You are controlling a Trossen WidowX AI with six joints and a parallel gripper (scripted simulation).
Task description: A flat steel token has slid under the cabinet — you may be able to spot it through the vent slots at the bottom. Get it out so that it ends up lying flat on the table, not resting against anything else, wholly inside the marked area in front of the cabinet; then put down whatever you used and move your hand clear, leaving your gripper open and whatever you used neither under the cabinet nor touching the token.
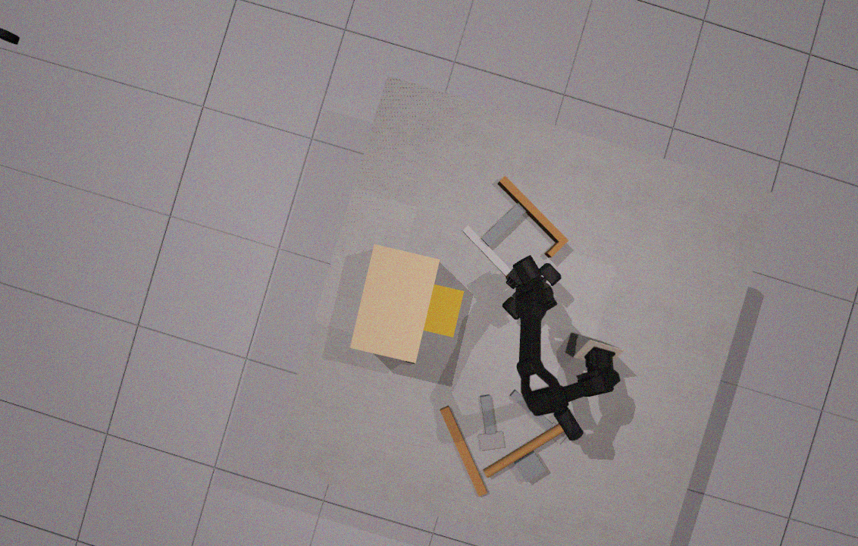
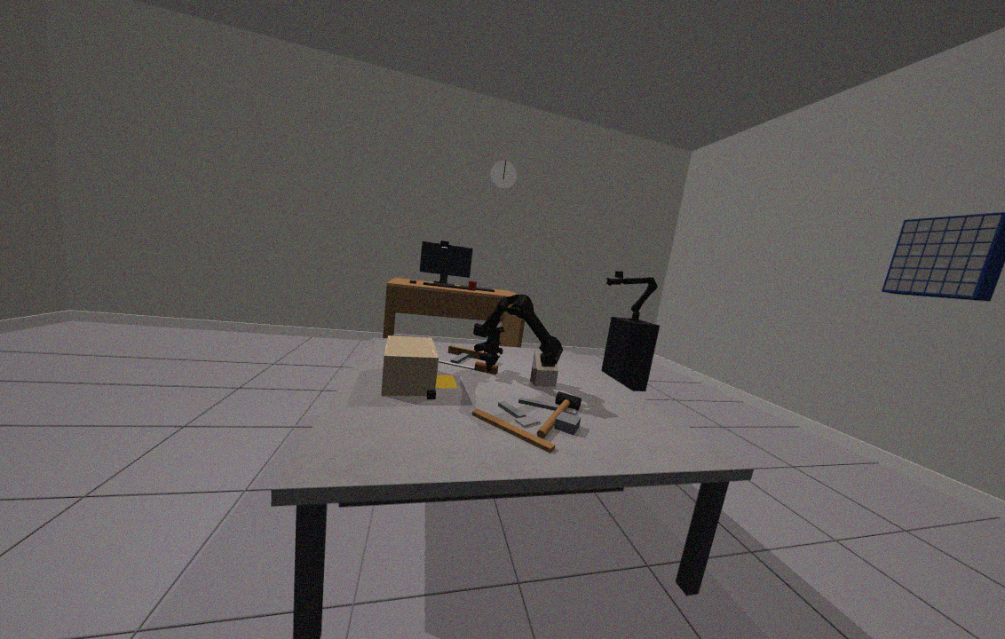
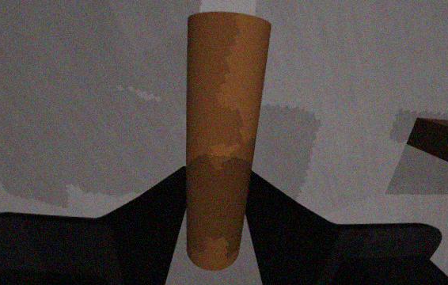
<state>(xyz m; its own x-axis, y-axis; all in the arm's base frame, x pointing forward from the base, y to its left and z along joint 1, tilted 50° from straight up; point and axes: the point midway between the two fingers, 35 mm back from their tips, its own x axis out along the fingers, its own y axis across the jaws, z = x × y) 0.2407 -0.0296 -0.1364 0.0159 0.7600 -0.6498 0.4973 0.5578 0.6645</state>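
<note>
My gripper [image 1: 515, 279] [image 2: 488, 362] [image 3: 216, 174] is shut on the round orange-brown handle [image 2: 490, 368] [image 3: 224, 87] of a tool. The tool's long pale blade [image 1: 485, 252] [image 2: 455, 365] [image 3: 228, 5] points away from the fingers, toward the upper left in the top view. Its tip is outside the cabinet, off the far corner of the marked area. The tan cabinet [image 1: 395, 302] [image 2: 409, 369] stands on the table. The yellow marked area [image 1: 444, 311] [image 2: 446, 382] lies along its front; no token shows on it. The token is not visible in any view.
An angled wooden piece [image 1: 532, 208] and a grey bar [image 1: 503, 224] lie beyond the blade. Across the table lie a wooden stick [image 1: 464, 451] [image 2: 512, 430], a black-headed mallet [image 2: 555, 416] and grey flat pieces [image 1: 487, 414]. A small black object [image 2: 431, 394] is by the cabinet's corner.
</note>
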